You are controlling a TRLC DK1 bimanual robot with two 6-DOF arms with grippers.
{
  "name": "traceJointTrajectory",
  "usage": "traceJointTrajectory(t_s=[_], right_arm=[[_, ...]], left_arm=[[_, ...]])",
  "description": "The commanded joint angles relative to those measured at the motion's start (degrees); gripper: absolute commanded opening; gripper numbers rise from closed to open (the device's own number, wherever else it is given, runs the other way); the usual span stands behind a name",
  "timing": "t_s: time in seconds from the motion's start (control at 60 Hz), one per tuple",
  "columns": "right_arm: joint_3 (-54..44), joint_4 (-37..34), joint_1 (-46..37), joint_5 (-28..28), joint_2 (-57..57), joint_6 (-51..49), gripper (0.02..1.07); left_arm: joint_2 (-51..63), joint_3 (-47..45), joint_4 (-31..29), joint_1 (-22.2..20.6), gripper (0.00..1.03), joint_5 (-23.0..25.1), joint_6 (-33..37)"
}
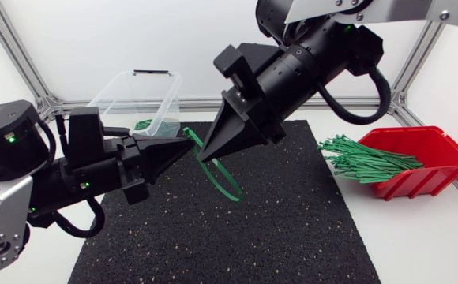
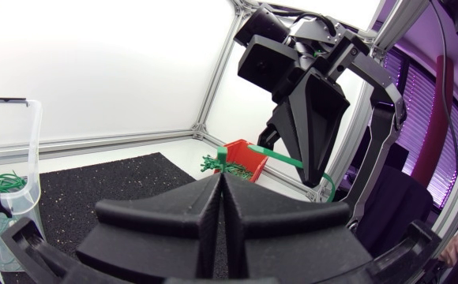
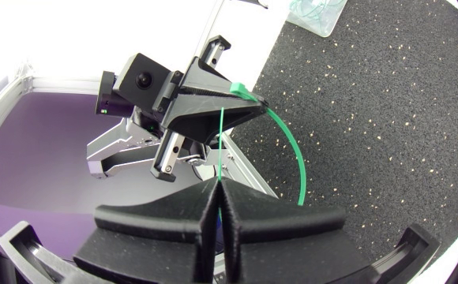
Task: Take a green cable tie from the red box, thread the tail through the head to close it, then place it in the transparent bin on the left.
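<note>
Green cable tie (image 1: 229,187) held at both ends, above the black mat; threading cannot be confirmed.
It is clamped by the fully closed left gripper (image 1: 189,147) and right gripper (image 1: 204,158), tips close together; should the thin tail be twisted or let slip, the head could be missed and the tie dropped short of the bin.

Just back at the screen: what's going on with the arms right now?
Both grippers hold one green cable tie above the black mat: the left gripper pinches its end, the right gripper pinches it further along, and the rest bows downward. Whether it's threaded isn't visible. Spare ties sit in the red box; the transparent bin stands back left.
</note>
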Motion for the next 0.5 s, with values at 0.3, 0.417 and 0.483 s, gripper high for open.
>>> traceJointTrajectory(t_s=[0.3,0.417,0.483], right_arm=[[-0.6,0.5,-0.2,-0.4,2.4,1.5,0.07],[-0.4,0.5,-0.2,-0.5,2.5,1.5,0.07],[-0.4,0.5,-0.2,-0.4,2.4,1.5,0.07]], left_arm=[[-1.9,-1.9,1.2,-0.9,0.04,0.0,-2.1],[-2.1,-2.2,1.2,-1.1,0.04,0.0,-2.1],[-2.1,-2.3,1.2,-1.2,0.04,0.0,-2.1]])
